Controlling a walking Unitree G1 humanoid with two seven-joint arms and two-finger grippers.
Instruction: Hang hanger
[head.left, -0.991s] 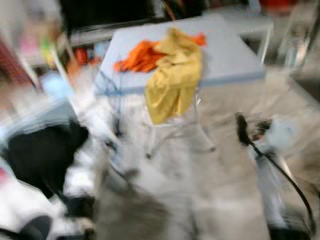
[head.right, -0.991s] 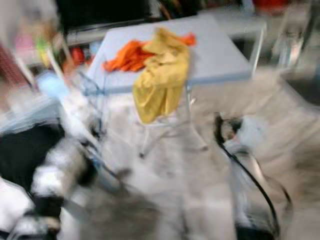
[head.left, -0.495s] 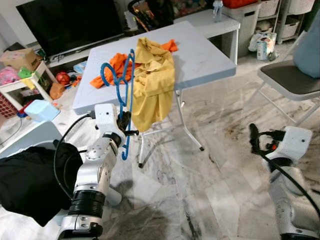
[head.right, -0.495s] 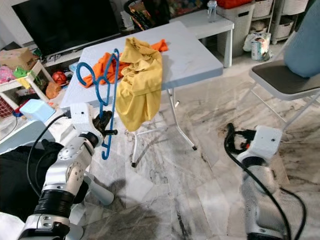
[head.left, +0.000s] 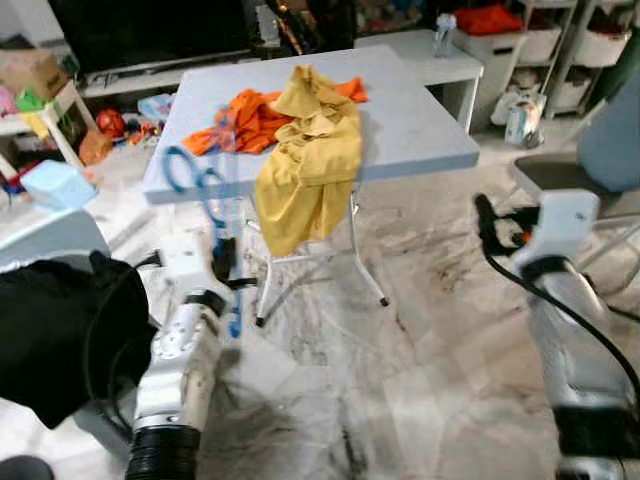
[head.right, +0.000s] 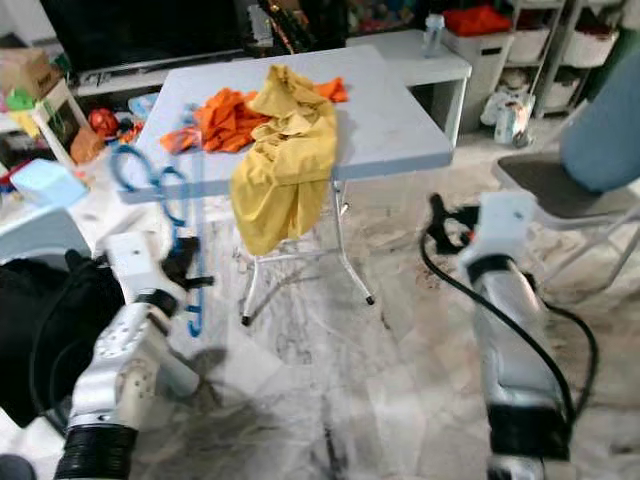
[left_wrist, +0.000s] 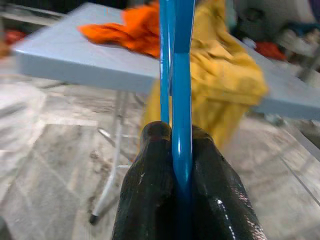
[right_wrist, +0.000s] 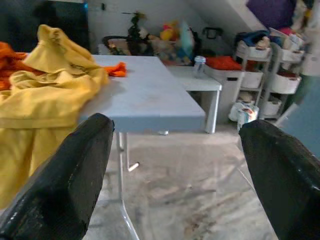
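Hanger (head.left: 205, 215), blue and thin, stands upright in the left gripper (left_wrist: 181, 150), in front of the gray table (head.left: 430, 120). The two black fingers (left_wrist: 150, 190) are squeezed tight on its bar, one on each side. Part of the hanger pokes up above the gripper, with its curly hook at the top near the table's front edge.

On the table lies a yellow shirt (head.left: 310, 160). It hangs down over the front edge, just beside the hanger. Behind it is a pile of orange cloth (head.left: 245, 118).

The right gripper (right_wrist: 175, 165) is held up over the floor, off to the side of the table. Its fingers are spread wide apart and hold nothing. A chair (head.left: 590, 165) stands behind that arm.

The left wrist view shows the pinch on the blue bar up close. The eye views show the hanger's whole shape, a bit blurry. The right wrist view shows the far table corner and white shelves (right_wrist: 272, 75).
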